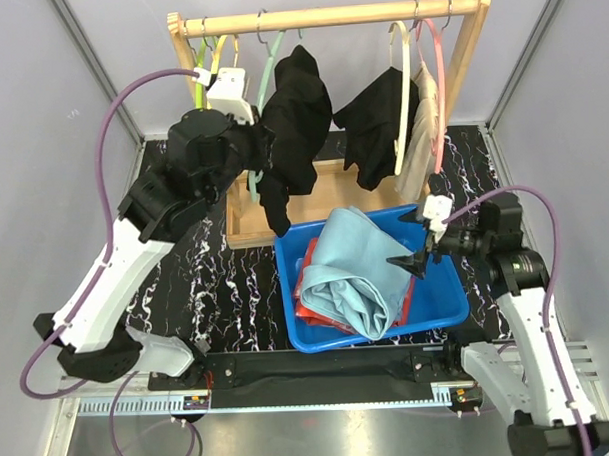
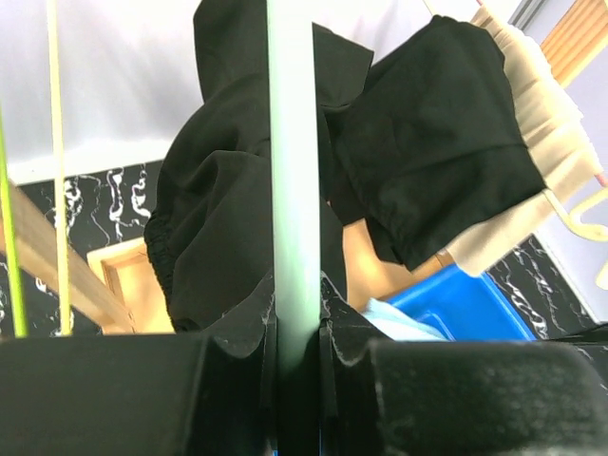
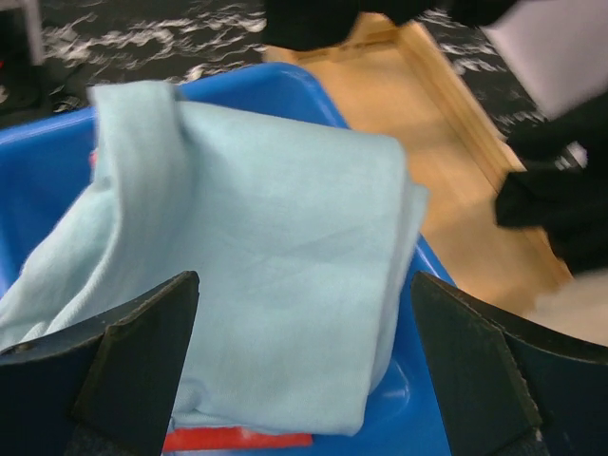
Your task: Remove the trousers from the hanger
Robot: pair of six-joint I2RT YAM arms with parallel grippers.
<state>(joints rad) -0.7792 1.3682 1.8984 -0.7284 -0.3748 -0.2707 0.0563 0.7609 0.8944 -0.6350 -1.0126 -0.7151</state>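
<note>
A black pair of trousers (image 1: 296, 128) hangs on a pale green hanger (image 1: 269, 64) on the wooden rack (image 1: 327, 15). My left gripper (image 1: 259, 152) is shut on that hanger's bar (image 2: 293, 142), with the black trousers (image 2: 228, 190) draped just behind it. A second black pair (image 1: 381, 115) and a beige pair (image 1: 421, 134) hang to the right. Light blue trousers (image 1: 356, 271) lie over the red patterned pair (image 1: 309, 288) in the blue bin (image 1: 452, 303). My right gripper (image 1: 410, 242) is open and empty just above the light blue trousers (image 3: 275, 237).
Empty green (image 1: 201, 76) and yellow (image 1: 218, 56) hangers hang at the rack's left end. The rack's wooden base tray (image 1: 246, 215) sits behind the bin. Grey walls close in both sides of the black marbled table (image 1: 186, 282).
</note>
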